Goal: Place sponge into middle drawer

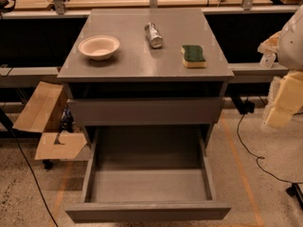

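The sponge lies flat on the grey cabinet top near its right front corner, dark green face up over a yellow body. The middle drawer is pulled out wide below, a shallow grey tray with nothing in it. My gripper hangs at the right edge of the view, pale cream, off the cabinet's right side and higher than the sponge. It holds nothing that I can see.
A white bowl sits at the left of the cabinet top and a silver can lies at the middle back. The upper drawer shows a flat shut front. Cardboard and cables lie on the floor at the left; a cable runs at the right.
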You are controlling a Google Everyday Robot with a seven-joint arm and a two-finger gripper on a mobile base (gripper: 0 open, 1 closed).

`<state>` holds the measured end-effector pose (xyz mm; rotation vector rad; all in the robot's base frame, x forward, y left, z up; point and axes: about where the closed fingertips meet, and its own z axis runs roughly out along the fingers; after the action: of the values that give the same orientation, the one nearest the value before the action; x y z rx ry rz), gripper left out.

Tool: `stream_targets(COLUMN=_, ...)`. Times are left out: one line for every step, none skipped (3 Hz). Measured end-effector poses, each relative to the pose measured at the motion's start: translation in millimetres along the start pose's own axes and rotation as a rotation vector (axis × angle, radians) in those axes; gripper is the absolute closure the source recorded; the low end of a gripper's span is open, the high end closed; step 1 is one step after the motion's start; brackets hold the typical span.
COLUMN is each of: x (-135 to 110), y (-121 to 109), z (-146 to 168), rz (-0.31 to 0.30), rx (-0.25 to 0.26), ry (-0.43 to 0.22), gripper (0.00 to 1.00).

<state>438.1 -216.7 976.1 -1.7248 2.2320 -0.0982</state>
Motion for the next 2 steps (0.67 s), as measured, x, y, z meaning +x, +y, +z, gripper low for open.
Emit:
stream_targets(x=-1.0, y=-1.0, z=0.4, rz=0.007, rx=0.005, ry=-0.009, gripper=0.0)
stream_targets(x=-11.5, y=-12.5, z=4.9, rz=0.091, rx=0.055, ry=-0.111, gripper=0.0)
